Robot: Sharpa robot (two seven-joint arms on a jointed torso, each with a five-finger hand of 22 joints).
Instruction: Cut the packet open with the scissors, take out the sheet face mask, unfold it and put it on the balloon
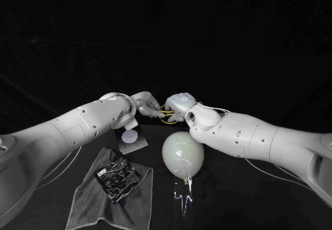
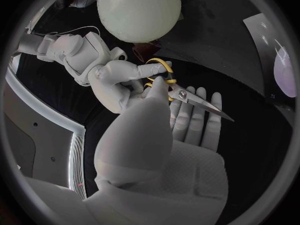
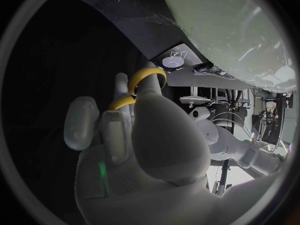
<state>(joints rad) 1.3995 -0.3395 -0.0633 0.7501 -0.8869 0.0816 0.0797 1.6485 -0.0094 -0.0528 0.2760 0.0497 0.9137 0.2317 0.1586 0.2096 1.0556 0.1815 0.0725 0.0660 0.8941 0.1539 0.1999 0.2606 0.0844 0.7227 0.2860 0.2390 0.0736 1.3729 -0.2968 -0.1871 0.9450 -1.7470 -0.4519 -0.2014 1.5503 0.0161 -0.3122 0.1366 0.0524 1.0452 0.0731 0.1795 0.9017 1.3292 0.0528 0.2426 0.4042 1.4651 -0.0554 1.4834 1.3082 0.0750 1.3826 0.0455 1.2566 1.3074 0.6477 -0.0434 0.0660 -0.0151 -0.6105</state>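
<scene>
Both hands are meeting just beyond the balloon (image 1: 182, 154), above its far end, and sharing the scissors (image 1: 168, 115) between them. The right hand (image 1: 181, 106) is gripping the scissors by their yellow handles (image 2: 159, 73), with fingers (image 3: 147, 80) hooked through the loops. The left hand (image 1: 148, 105) is holding the same scissors near the pivot, its thumb (image 2: 157, 91) pressing on top and its straightened fingers (image 2: 195, 116) lying underneath the blades (image 2: 209, 106). The blades are lying together and pointing away from the balloon. The balloon itself is lying on the black desk (image 1: 235, 201), pale and egg-shaped, with its knotted end towards the robot; neither hand is touching it. The packet (image 1: 131, 139) is lying flat on the desk just to the left of the balloon's far end, a grey rectangle carrying a pale round mark, sitting below the left hand and apart from it. Further to the left of the balloon and nearer the robot, a grey towel (image 1: 90, 211) is spreading over the desk, and a dark patterned object (image 1: 119, 177) is lying on its upper part. I cannot tell what that dark object is.
</scene>
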